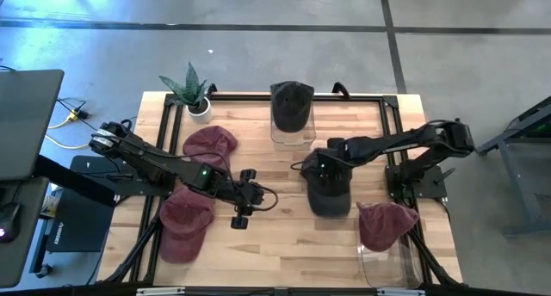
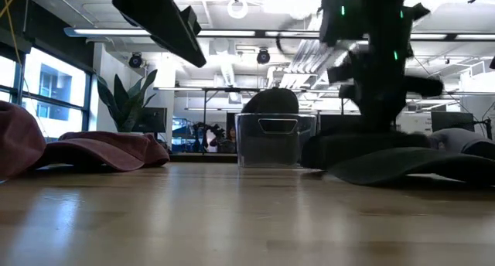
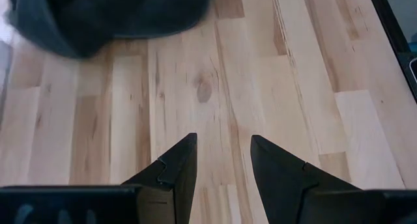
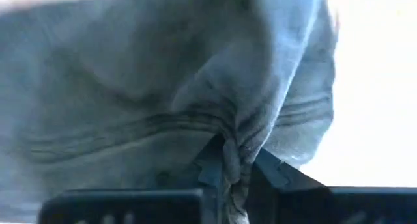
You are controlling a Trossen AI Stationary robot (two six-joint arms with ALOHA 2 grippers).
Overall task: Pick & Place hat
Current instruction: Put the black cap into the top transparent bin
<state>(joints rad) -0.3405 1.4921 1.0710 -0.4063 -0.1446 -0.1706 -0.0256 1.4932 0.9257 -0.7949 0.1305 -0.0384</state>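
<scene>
A dark grey hat point(image 1: 331, 191) lies on the wooden table point(image 1: 284, 244), right of its middle. My right gripper point(image 4: 236, 154) stands over the hat's far end point(image 1: 320, 165), pointing down and shut on its cloth. My left gripper point(image 3: 225, 146) hovers open over bare wood point(image 1: 244, 201) left of that hat, with nothing between its fingers. A second dark hat point(image 1: 291, 105) sits on top of a clear container point(image 2: 271, 138) at the far middle. Two maroon hats point(image 1: 209, 143) point(image 1: 184, 224) lie flat at the left. My right gripper pinches a bunched fold of the dark hat's crown cloth point(image 4: 228, 138) between its two fingers point(image 4: 210, 164). The fingers come from above, pointing down. Creases in the cloth run toward the pinch. The hat point(image 2: 387, 159) still rests on the table.
A third maroon hat point(image 1: 385, 222) rests on a clear container point(image 1: 379, 260) at the near right. A potted plant point(image 1: 191, 91) stands at the far left corner. A black frame point(image 1: 392, 115) runs along the far and right edges. Bare wood shows at the near middle.
</scene>
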